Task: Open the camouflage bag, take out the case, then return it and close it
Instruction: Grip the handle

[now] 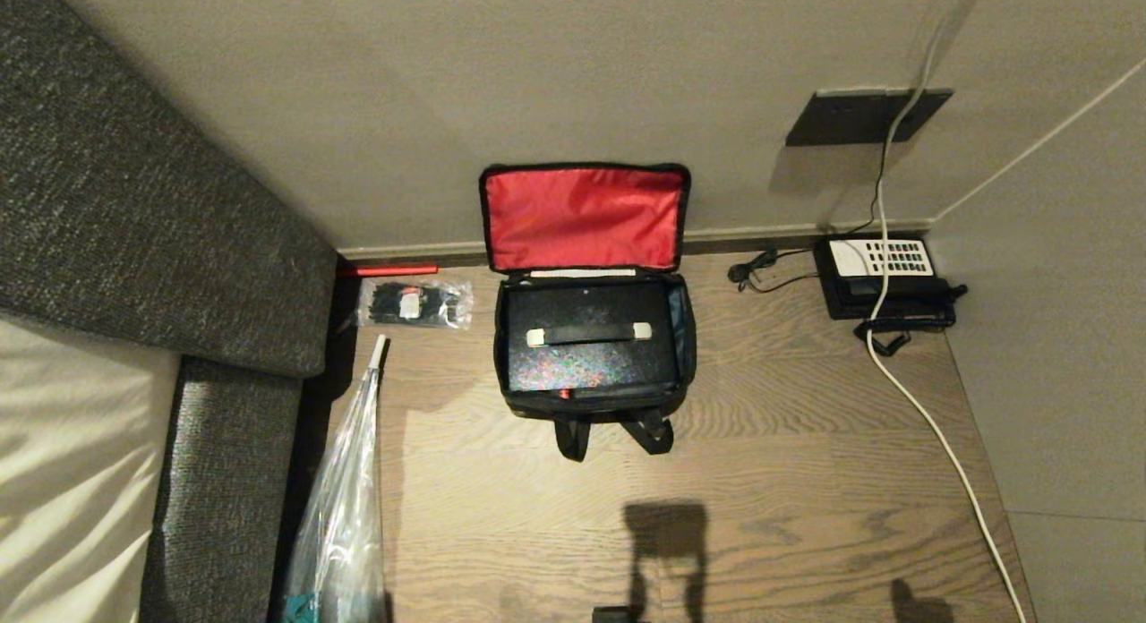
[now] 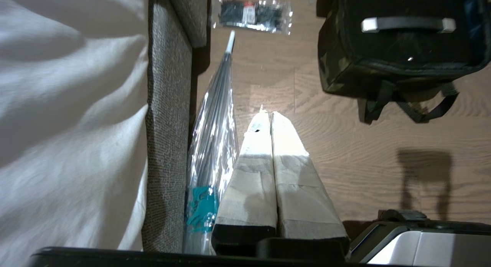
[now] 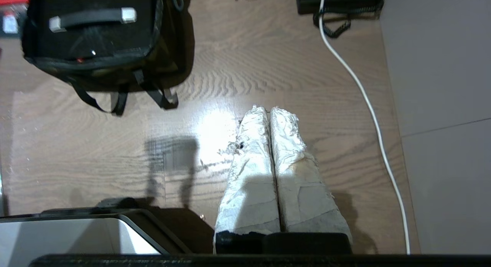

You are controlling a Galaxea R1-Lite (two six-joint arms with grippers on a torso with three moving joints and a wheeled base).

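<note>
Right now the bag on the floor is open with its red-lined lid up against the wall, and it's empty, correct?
Not empty. The bag is open with the lid up against the wall, but the black case sits inside it, handle up. The head view shows it.

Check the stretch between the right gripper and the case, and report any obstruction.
Nothing visible does. The right gripper hangs shut over bare wooden floor, short of the camouflage bag. The bag's lid is folded back and the case lies uncovered inside.
</note>
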